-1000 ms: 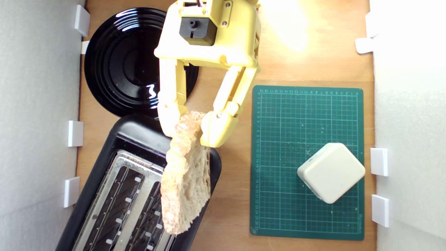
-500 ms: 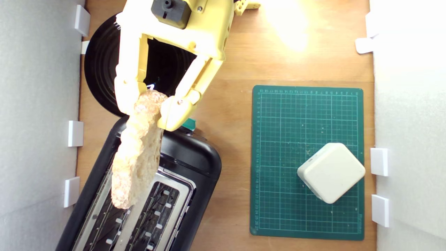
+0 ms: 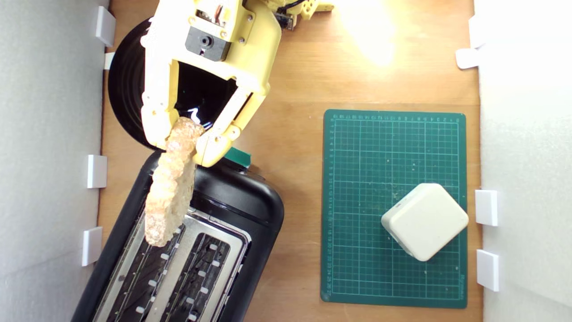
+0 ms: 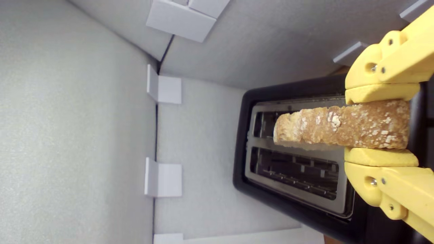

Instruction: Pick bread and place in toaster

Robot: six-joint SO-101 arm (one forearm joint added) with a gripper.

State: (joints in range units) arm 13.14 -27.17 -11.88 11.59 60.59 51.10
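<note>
The fingers [image 3: 181, 145] pinch the bread [image 3: 170, 192] by 1 crusty end, edge-down over the toaster [image 3: 232, 210] slot. It looks light and stiff but crumbly, so a firm crust hold seems safest.

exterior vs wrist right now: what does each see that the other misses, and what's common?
Exterior only: the black plate behind the toaster, the green mat with the cream block on it, the teal lever tab, and the wooden table.

Wrist only: the bread's crust edge-on, lined up along one slot, with the other slot open beside it.

Both: the gripper with its jaws shut on the bread above the toaster, and the white walls.
</note>
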